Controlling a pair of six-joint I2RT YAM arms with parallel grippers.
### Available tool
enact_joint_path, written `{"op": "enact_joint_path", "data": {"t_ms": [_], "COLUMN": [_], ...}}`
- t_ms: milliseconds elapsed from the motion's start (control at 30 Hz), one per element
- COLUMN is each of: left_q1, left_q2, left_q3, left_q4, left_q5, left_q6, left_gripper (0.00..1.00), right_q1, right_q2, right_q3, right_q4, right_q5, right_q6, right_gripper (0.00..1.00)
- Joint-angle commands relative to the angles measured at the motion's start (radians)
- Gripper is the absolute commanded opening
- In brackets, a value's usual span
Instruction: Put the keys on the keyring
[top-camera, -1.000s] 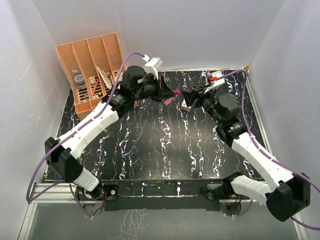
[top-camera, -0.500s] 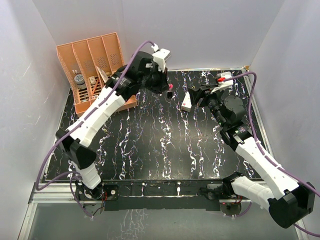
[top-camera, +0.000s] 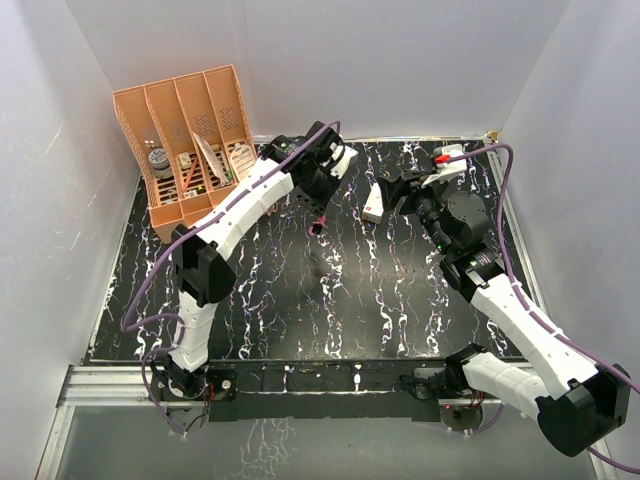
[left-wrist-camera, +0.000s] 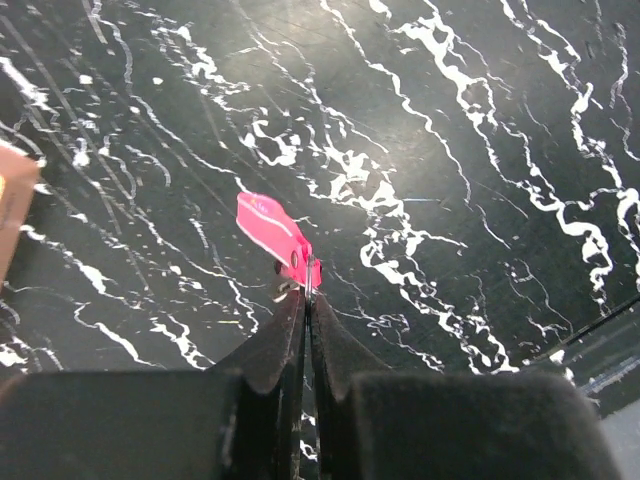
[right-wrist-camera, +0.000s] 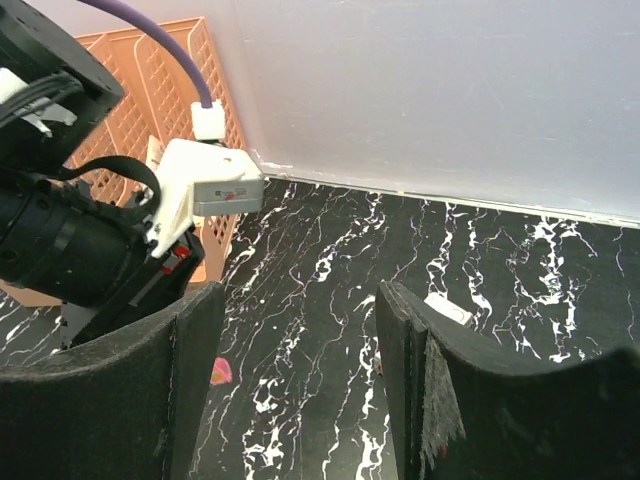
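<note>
Two black fingers (left-wrist-camera: 272, 348) of your left gripper (left-wrist-camera: 307, 295) are pressed together on one end of the keyring (left-wrist-camera: 272, 228), the magenta-pink strap. A small silvery metal piece (left-wrist-camera: 283, 293) sits at that pinched end, against the left finger; you cannot tell whether it is the ring or a key. In the left wrist view the strap's long axis runs from the fingertips up and to the left. Its rounded free end points away from the gripper, over the black marbled table (left-wrist-camera: 480, 120). From above you see only a speck of pink under the gripper.

Your right gripper (right-wrist-camera: 300, 300) stands wide apart, with table and a bit of the pink strap showing between its fingers, and faces the left arm. A white box (top-camera: 374, 203) lies just beside it. The grey label on the left arm's white camera housing (right-wrist-camera: 213, 188) is too small to read. An orange file organizer (top-camera: 185, 140) stands at the far left corner.
</note>
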Motion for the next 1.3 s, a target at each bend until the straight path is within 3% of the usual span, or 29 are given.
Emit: {"op": "enact_joint_path", "data": {"t_ms": [0, 200, 400, 467, 600, 733, 800, 1033, 1100, 1267], "left_q1": [-0.003, -0.004, 0.088, 0.102, 0.102, 0.102, 0.102, 0.101, 0.1, 0.11], "left_q2": [-0.122, -0.308, -0.599, -0.585, -0.473, -0.464, -0.466, -0.48, -0.494, -0.465], "left_q3": [-0.016, -0.239, -0.588, -0.558, -0.426, -0.44, -0.449, -0.493, -0.524, -0.513], "left_q4": [0.013, 0.261, 0.695, 0.649, 0.417, 0.385, 0.404, 0.597, 0.647, 0.516], "left_q5": [-0.109, -0.162, 0.314, 0.259, -0.064, -0.243, -0.211, 0.271, 0.347, 0.027], "left_q6": [-0.006, 0.003, -0.064, -0.074, -0.063, -0.071, -0.068, -0.095, -0.119, -0.088], "left_gripper": [0.0, 0.0, 0.0, 0.0, 0.0, 0.0, 0.0, 0.0, 0.0, 0.0], "right_q1": [-0.001, -0.001, -0.002, -0.003, -0.004, -0.005, -0.004, -0.004, -0.004, -0.004], "right_q2": [-0.026, -0.034, -0.049, -0.056, -0.067, -0.066, -0.063, -0.067, -0.066, -0.062], "right_q3": [0.027, 0.026, 0.024, 0.026, 0.023, 0.023, 0.024, 0.023, 0.023, 0.022], "right_q4": [0.029, 0.027, 0.023, 0.019, 0.017, 0.017, 0.019, 0.023, 0.023, 0.024], "right_q5": [0.031, 0.052, 0.074, 0.087, 0.102, 0.102, 0.1, 0.12, 0.122, 0.113], "right_q6": [-0.02, -0.019, -0.024, -0.024, -0.018, -0.014, -0.014, -0.016, -0.017, -0.013], "right_gripper": [0.6, 0.6, 0.61, 0.61, 0.61, 0.61, 0.61, 0.61, 0.61, 0.61]}}
